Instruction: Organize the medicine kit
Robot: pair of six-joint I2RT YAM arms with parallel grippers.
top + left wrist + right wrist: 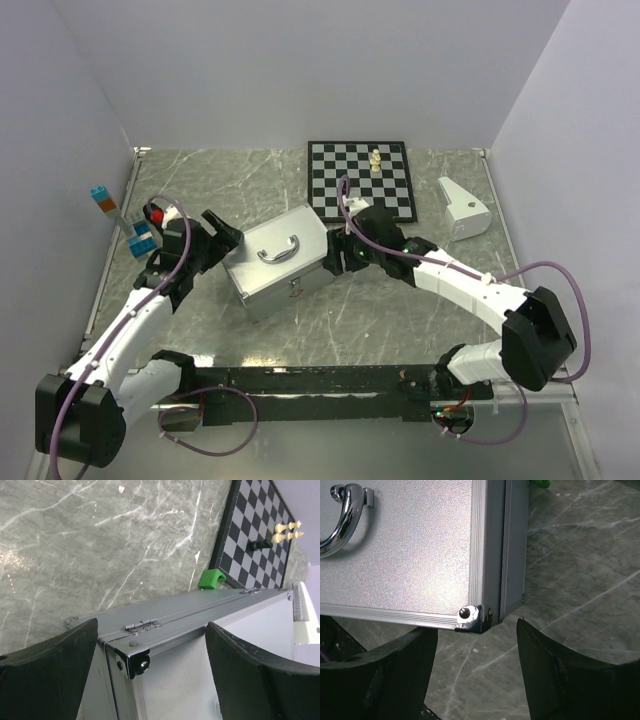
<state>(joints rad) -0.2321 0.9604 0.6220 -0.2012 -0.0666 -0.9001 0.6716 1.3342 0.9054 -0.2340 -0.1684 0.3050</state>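
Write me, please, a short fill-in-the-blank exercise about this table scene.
1. The lid of the medicine kit is ___.
2. The left gripper and the right gripper are both ___, one at each end of the kit.
3. The pale chess pieces stand on the ___.
Missing words: closed; open; chessboard.

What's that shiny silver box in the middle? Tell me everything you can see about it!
The silver case is boxy and looks like metal, with pebbled panels, ribbed edges and shiny corner caps. A curved chrome handle sits on top, and the lid is shut; a small hinge shows along one edge. It rests slanted on the marble table. The left gripper and right gripper stand open at its opposite ends; whether they touch it is unclear.
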